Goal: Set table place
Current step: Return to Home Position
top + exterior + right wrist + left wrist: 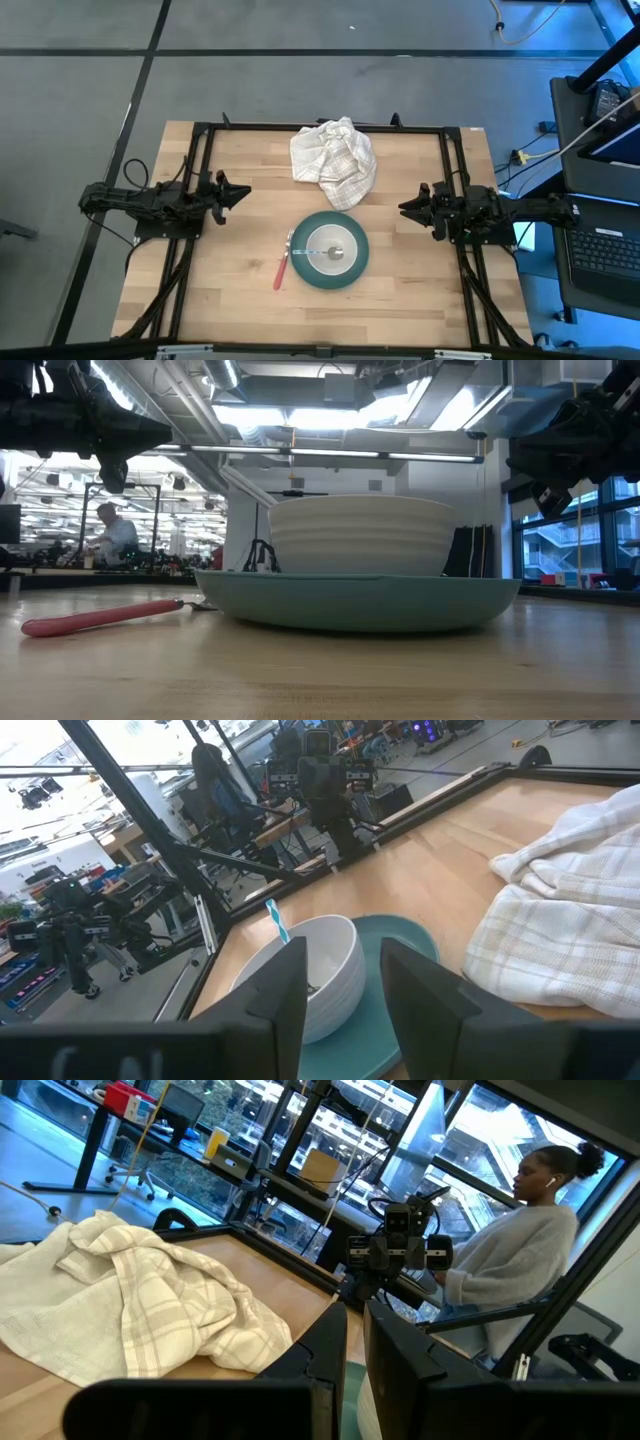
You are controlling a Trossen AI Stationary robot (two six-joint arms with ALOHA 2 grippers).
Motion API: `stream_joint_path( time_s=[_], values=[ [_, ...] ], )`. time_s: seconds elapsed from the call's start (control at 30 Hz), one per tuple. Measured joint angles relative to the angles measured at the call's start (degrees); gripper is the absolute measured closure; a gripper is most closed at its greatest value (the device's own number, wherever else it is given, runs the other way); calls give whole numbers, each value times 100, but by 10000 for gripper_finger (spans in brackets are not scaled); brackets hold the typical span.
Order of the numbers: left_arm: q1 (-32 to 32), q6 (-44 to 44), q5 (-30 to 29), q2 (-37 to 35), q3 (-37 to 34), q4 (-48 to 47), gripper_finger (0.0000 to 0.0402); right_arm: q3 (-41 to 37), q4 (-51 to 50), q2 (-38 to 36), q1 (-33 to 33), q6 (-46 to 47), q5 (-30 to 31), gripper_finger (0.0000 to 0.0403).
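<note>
Nearest the front edge of the table [230,290] lies the red-handled fork [281,268], flat on the wood just to the left of the teal plate [352,270], tines pointing away. It looks light and stiff. Its handle is thin, smooth and low to the surface, so a pinch across the middle of the handle seems the safest hold.

The plate sits flat and carries the white bowl [318,240] in its middle. Both look rigid, probably slick, and breakable if dropped. The plate offers only its raised rim to grasp, and it is likely the heaviest piece. The bowl's ribbed wall ends in a thin rim, and 1 finger inside with 1 outside would suit it.

A spoon [276,920] leans in the bowl, its blue handle resting over the rim. It is loose and would likely slide if the bowl were tilted.

The 2 arms wait at the table's sides, well apart from the setting. The left gripper [243,191] has its fingers drawn almost together around nothing. The right gripper [404,208] is spread and empty.

At the far edge lies a crumpled white checked cloth [334,160], soft and limp, near the plate but apart from it.
</note>
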Motion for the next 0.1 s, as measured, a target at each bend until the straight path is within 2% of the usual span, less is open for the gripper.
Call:
stream_joint_path(
  time_s=[0.1],
  values=[
    [0,0,0,0,-1,-1,369,0,0,0,-2,5,-2,273]
  ],
)
